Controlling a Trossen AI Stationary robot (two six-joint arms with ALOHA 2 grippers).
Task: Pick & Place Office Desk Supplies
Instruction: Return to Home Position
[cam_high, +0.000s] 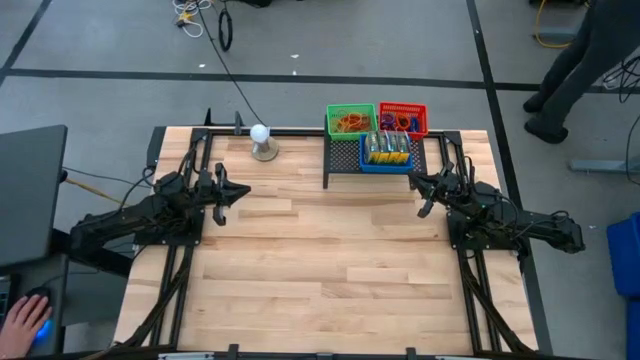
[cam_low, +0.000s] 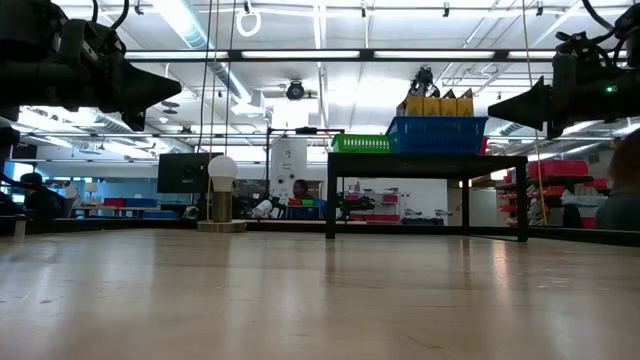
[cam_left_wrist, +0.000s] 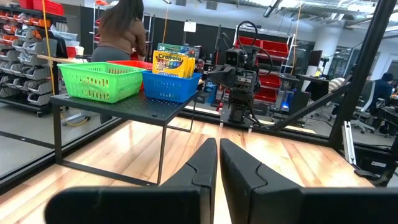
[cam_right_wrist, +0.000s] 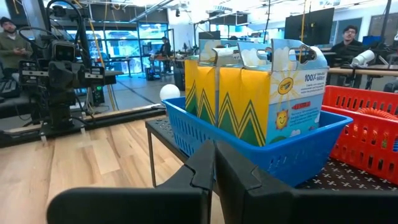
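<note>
Left claw (cam_left_wrist: 217, 149), right claw (cam_right_wrist: 214, 152) hover closed above the desk (cam_high: 320, 270); crayon boxes (cam_right_wrist: 261, 93) fill the blue bin (cam_right_wrist: 249, 149), rubber bands (cam_high: 350, 123) seemingly the green bin (cam_high: 330, 120).

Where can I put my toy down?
Anywhere on the bare wood between the left hand and right hand, and nearer. The back is crowded: white ball, black rack holding filled bins.
</note>
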